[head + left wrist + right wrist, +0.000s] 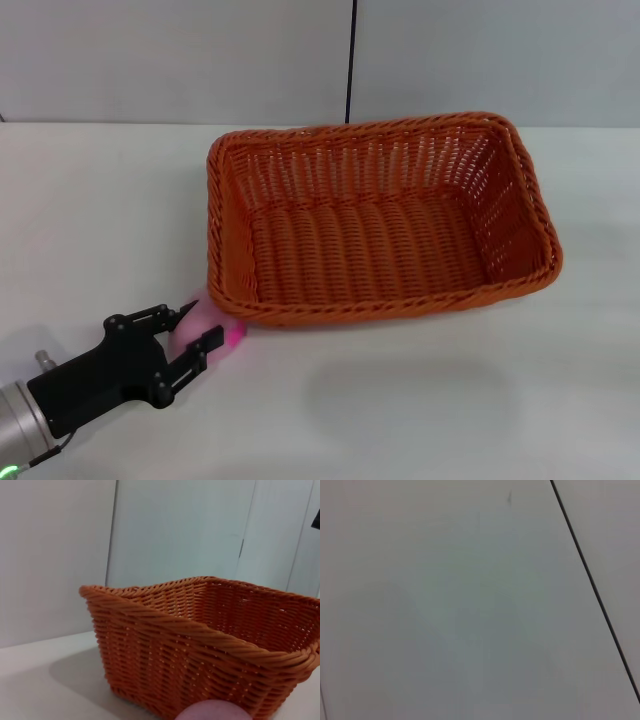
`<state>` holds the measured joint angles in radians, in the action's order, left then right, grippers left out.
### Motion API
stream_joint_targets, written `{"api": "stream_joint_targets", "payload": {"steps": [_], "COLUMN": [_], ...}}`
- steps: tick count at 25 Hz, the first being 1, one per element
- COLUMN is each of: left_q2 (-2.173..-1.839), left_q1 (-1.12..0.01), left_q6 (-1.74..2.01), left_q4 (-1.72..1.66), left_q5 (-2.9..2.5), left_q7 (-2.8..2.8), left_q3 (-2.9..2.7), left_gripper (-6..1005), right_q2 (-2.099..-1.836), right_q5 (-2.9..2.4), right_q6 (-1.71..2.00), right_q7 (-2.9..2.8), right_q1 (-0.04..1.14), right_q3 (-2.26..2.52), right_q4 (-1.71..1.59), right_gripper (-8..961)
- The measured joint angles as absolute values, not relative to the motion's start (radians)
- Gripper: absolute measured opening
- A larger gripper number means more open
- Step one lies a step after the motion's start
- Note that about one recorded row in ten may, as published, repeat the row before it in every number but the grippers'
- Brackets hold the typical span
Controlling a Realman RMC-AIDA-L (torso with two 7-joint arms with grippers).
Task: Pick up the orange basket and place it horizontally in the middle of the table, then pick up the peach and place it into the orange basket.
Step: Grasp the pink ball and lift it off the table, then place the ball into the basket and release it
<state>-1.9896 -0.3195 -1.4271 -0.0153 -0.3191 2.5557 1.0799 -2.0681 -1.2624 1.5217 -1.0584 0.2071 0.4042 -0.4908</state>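
The orange basket (380, 220) sits mid-tabletop (450, 400); at lower left our left gripper (196, 328) brackets the peach (212, 322), jaws wide. Next: close, lift over the rim.

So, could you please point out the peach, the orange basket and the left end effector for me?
peach (212, 325): head view, pink side between the fingers.
orange basket (380, 310): head view, near braided rim.
left end effector (200, 322): head view, midway between fingertips.
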Motion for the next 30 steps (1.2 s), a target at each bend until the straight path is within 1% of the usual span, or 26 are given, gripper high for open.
{"api": "stream_joint_targets", "payload": {"steps": [4, 7, 10, 13, 16, 17, 18, 19, 20, 21, 22, 23, 24, 25, 26, 27, 28, 30], "left_q2": [-1.987, -1.977, -1.955, -1.919, -1.917, -1.927, -1.928, -1.941, -1.965, -1.965, -1.979, -2.01, -2.01, -2.036, -2.036, -2.048, -2.062, -2.066], "left_q1": [-0.314, -0.304, -0.289, -0.243, -0.22, -0.202, -0.201, -0.192, -0.186, -0.186, -0.189, -0.213, -0.213, -0.257, -0.257, -0.285, -0.341, -0.361], "left_q6": [-1.43, -1.442, -1.465, -1.512, -1.544, -1.571, -1.574, -1.587, -1.603, -1.603, -1.607, -1.609, -1.609, -1.606, -1.606, -1.603, -1.588, -1.575], "left_q4": [-0.015, -0.016, -0.02, -0.014, 0.002, 0.038, 0.042, 0.081, 0.156, 0.156, 0.19, 0.242, 0.242, 0.257, 0.257, 0.257, 0.25, 0.25], "left_q5": [-0.315, -0.307, -0.3, -0.296, -0.295, -0.295, -0.295, -0.299, -0.304, -0.304, -0.308, -0.333, -0.333, -0.386, -0.386, -0.422, -0.502, -0.528], "left_q7": [2.556, 2.556, 2.556, 2.554, 2.552, 2.549, 2.549, 2.546, 2.544, 2.544, 2.544, 2.543, 2.543, 2.541, 2.541, 2.539, 2.536, 2.535], "left_q3": [1.082, 1.092, 1.132, 1.298, 1.432, 1.525, 1.529, 1.555, 1.567, 1.567, 1.56, 1.541, 1.541, 1.53, 1.53, 1.526, 1.517, 1.507], "left_gripper": [472, 344, 309, 282, 270, 266, 261, 257, 253, 249, 245, 241, 233, 225, 217, 209, 201, 183], "right_q2": [-2.068, -2.069, -2.069, -2.069, -2.069, -2.069, -2.069, -2.068, -2.067, -2.067, -2.067, -2.067, -2.067, -2.068, -2.068, -2.068, -2.068, -2.068], "right_q5": [-1.262, -1.262, -1.262, -1.262, -1.262, -1.262, -1.262, -1.262, -1.262, -1.262, -1.262, -1.262, -1.262, -1.262, -1.262, -1.262, -1.262, -1.262], "right_q6": [1.522, 1.522, 1.522, 1.523, 1.523, 1.522, 1.522, 1.522, 1.522, 1.522, 1.522, 1.522, 1.522, 1.525, 1.525, 1.525, 1.527, 1.528], "right_q7": [-1.058, -1.058, -1.058, -1.058, -1.058, -1.058, -1.058, -1.054, -1.046, -1.046, -1.043, -1.037, -1.037, -1.035, -1.035, -1.035, -1.035, -1.035], "right_q1": [0.207, 0.207, 0.207, 0.207, 0.208, 0.209, 0.211, 0.213, 0.217, 0.217, 0.218, 0.221, 0.221, 0.223, 0.223, 0.224, 0.225, 0.226], "right_q3": [0.403, 0.403, 0.403, 0.403, 0.403, 0.404, 0.403, 0.404, 0.403, 0.403, 0.402, 0.402, 0.402, 0.402, 0.402, 0.402, 0.402, 0.402], "right_q4": [-0.491, -0.491, -0.491, -0.491, -0.487, -0.481, -0.475, -0.468, -0.457, -0.457, -0.455, -0.451, -0.451, -0.449, -0.449, -0.449, -0.449, -0.449], "right_gripper": [507, 507, 507, 507, 507, 507, 507, 507, 507, 507, 507, 507, 507, 507, 507, 507, 507, 507]}}
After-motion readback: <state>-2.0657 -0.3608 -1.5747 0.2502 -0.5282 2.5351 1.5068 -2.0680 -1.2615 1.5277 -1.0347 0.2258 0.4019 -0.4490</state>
